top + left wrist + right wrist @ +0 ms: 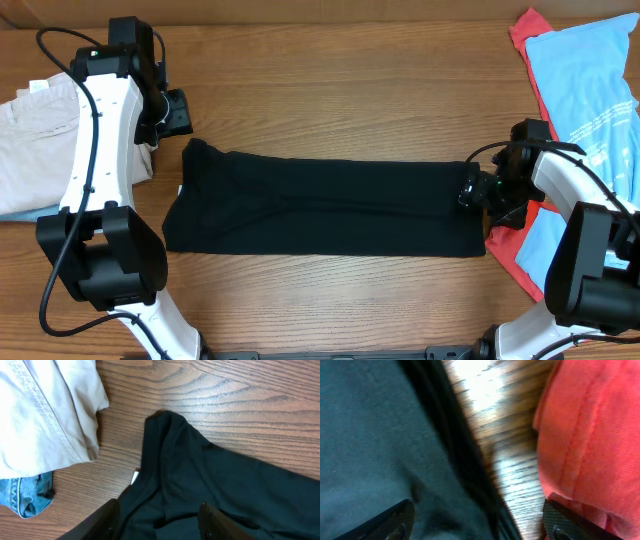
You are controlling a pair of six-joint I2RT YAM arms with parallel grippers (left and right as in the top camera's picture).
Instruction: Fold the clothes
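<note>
1. Black garment [320, 205], possibly trousers, lies flat and lengthwise across the middle of the wooden bench [330, 90].
2. The left claw [159, 522] hangs over the garment's left end, fingers partly open and holding nothing. Beige trousers [45, 410] lie just beside that end.
3. The right claw [479, 522] straddles the garment's right edge, spread wide and gripping nothing. A red garment [590, 435] lies just beside it.

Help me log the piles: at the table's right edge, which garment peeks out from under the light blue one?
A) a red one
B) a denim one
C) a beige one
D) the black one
A: the red garment shows along the left edge of the light blue garment, which lies on it.
</note>
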